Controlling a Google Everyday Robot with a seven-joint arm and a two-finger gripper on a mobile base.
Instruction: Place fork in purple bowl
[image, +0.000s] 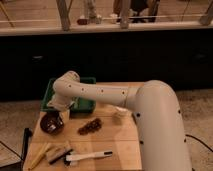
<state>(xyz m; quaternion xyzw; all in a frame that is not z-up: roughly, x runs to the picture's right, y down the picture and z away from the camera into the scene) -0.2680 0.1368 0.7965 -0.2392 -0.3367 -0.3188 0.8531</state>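
Note:
The dark purple bowl (51, 123) sits on the left part of the wooden table (120, 145). My gripper (56, 106) is at the end of the white arm (95, 92), just above the bowl's far rim and in front of the green tray. A white utensil with a dark handle end, which looks like the fork (88, 157), lies flat near the table's front edge, well apart from the gripper. I cannot see anything in the gripper.
A green tray (86, 104) stands at the back left. A brown lumpy object (90, 126) lies mid-table and a small pale cup (118, 115) beside the arm. Yellow and tan items (47, 153) lie at the front left. A dark counter wall runs behind.

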